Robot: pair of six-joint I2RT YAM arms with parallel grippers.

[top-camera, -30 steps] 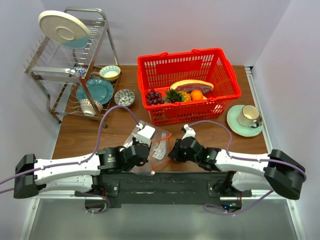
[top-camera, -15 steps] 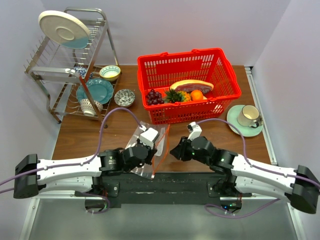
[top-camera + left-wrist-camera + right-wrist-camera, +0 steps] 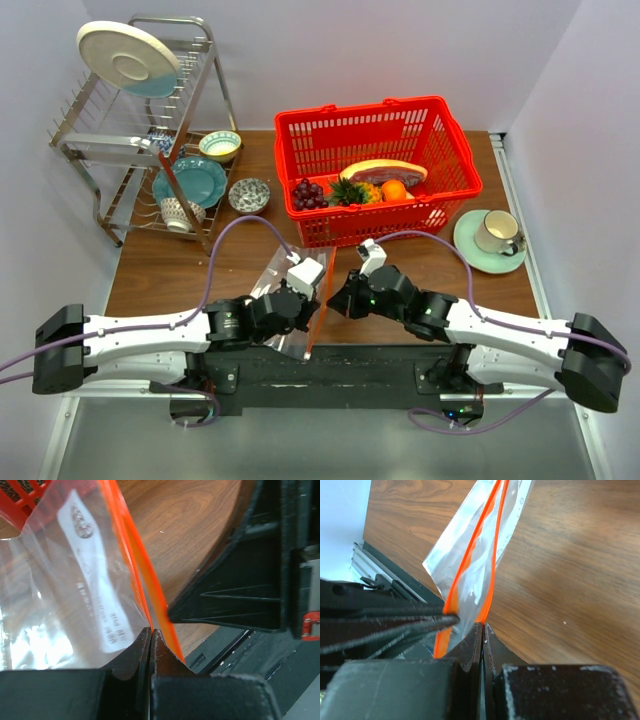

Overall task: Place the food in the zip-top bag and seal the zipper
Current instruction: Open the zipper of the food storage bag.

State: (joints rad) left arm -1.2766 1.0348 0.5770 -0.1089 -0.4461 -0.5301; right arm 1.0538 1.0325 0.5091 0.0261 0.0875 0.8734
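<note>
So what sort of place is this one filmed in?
Probably a mock kitchen set up in a test booth, not a real home: a dish rack holding plates, a cup on a saucer, and a red basket of toy fruit, on a wooden table boxed in by plain pale walls.

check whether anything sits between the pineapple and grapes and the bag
Yes: the front wall of the red basket stands between the pineapple, the grape bunch and the zip-top bag, nearer the arms. Above the wall nothing visible blocks.
</note>
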